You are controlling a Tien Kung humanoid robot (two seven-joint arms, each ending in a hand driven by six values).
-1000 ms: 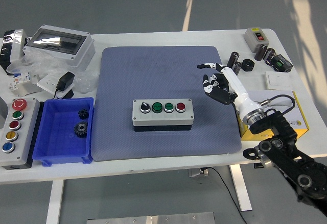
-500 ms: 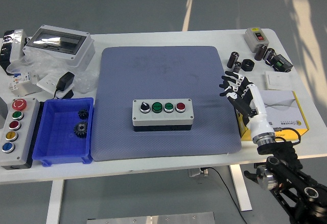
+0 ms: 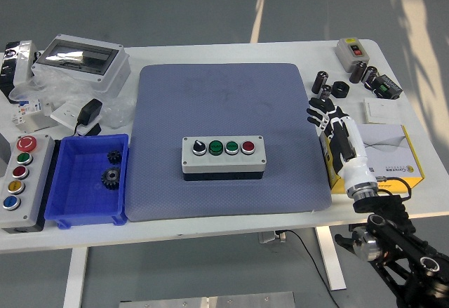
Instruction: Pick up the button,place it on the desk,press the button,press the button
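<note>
A grey button box [image 3: 224, 156] with a black knob, two green buttons and a red button lies in the middle of the blue-grey mat [image 3: 228, 136]. My right hand [image 3: 325, 114] is at the mat's right edge, well right of the box, with fingers spread and holding nothing. Its white forearm [image 3: 351, 156] runs down over the yellow box. My left hand is out of view.
A second button box [image 3: 19, 173] with several coloured buttons lies at the left edge. A blue bin [image 3: 89, 179] holds two gears. A yellow box [image 3: 386, 157], small black parts [image 3: 333, 87] and a grey switch box [image 3: 351, 52] are at the right. A clear-lidded enclosure [image 3: 81, 61] is at the back left.
My right hand has drawn back to the right, off the mat toward the yellow box, and its arm has swung lower. The button box has not moved.
</note>
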